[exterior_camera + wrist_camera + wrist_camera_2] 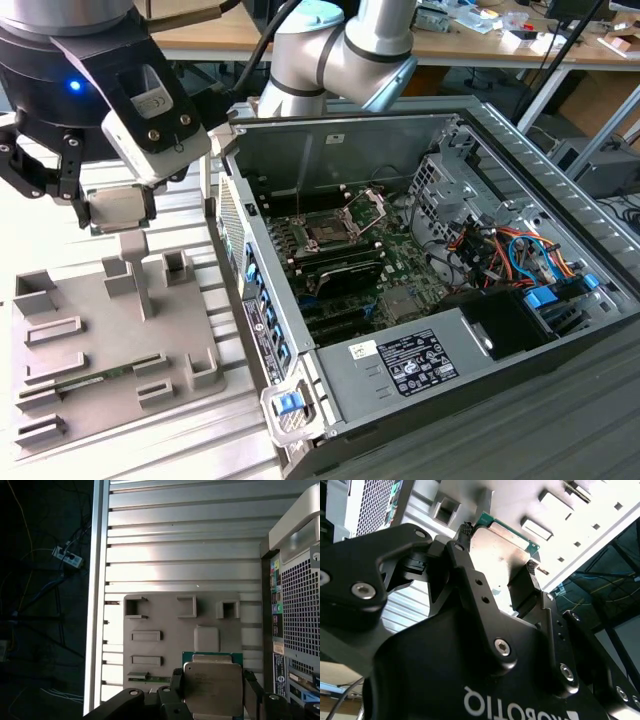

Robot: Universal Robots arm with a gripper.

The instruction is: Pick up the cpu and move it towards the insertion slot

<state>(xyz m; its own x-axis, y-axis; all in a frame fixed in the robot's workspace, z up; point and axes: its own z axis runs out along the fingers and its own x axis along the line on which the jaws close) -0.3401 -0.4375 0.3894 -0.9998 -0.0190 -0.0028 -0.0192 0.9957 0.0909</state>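
The cpu (118, 209) is a flat silvery square with a green rim, held level in the air at the exterior view's left. My gripper (116, 212) is shut on it, one finger on each of two opposite edges. It hangs just above the raised grey pedestal (131, 252) of the fixture plate (70, 400). In both wrist views the cpu (495, 547) (212, 682) sits between the black fingertips (465, 530) (176, 676). The insertion slot (325, 233) is a dark square socket on the motherboard inside the open computer case, its metal bracket (366, 206) hinged up.
The case wall (232, 215) stands between the fixture plate and the motherboard. A green memory stick (95, 380) lies in a groove of the plate. Cables and a drive cage (500, 250) fill the case's far side. The arm's elbow (330, 50) is behind the case.
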